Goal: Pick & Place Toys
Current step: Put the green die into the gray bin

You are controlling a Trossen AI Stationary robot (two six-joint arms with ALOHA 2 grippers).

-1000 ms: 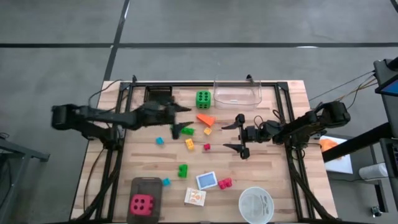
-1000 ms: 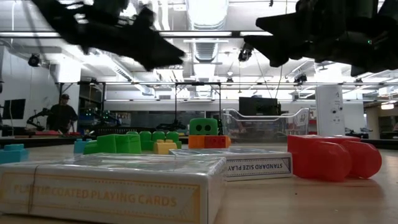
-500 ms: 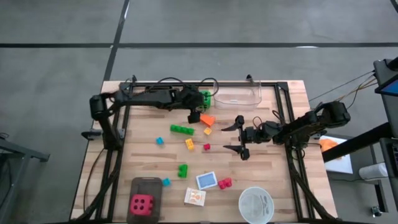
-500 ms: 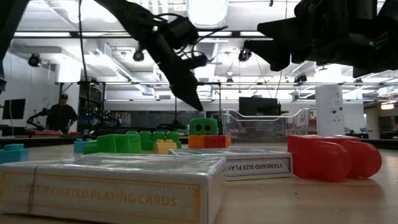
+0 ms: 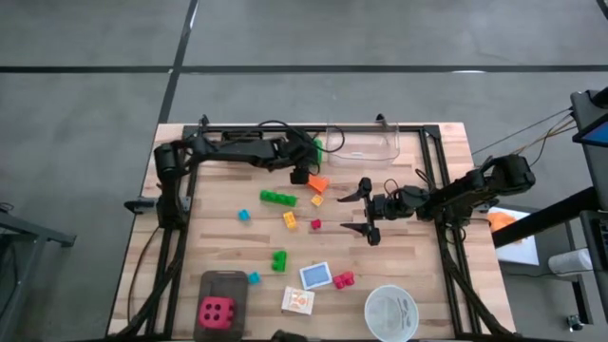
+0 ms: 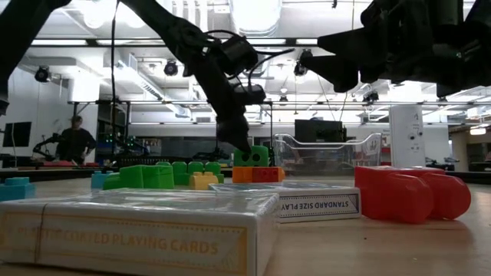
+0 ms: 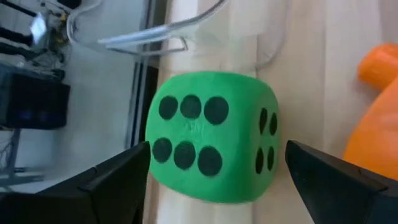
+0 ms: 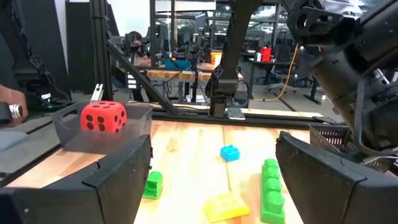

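Wooden slats form the table (image 5: pixel 220 228), which stands on a grey floor inside a dark frame. Left gripper (image 7: pixel 214 186): reached toward the table's far edge, at the green die (image 7: pixel 210 143), with one dark finger on either side of it. The fingers (image 7: pixel 118 180) stand apart and gaps show between them and the die's faces, so the die rests on the table, not clamped. Just beyond the die lies the clear tub (image 5: pixel 363 142), and just beside it an orange brick (image 5: pixel 316 183).

Right gripper (image 5: pixel 363 208): held above the table's right half, fingers spread wide and gripping nothing, pointing toward the toys at the centre.

Loose toys between the arms: a long green brick (image 5: pixel 278 198), a yellow brick (image 5: pixel 290 219), a small red brick (image 5: pixel 315 224) and a small blue brick (image 5: pixel 243 216). Nearer the front edge lie another green brick (image 5: pixel 278 259), a pink-red brick (image 5: pixel 343 279), and two card packs, one blue-faced (image 5: pixel 315 275) and one white and orange (image 5: pixel 297 301).

Front-left corner: the red die (image 5: pixel 218 311) sits in a dark tray (image 5: pixel 224 281). A round white bowl (image 5: pixel 391 312) stands at the front right.

Background, low view: a person (image 6: pixel 75 141) stands far off in the room.
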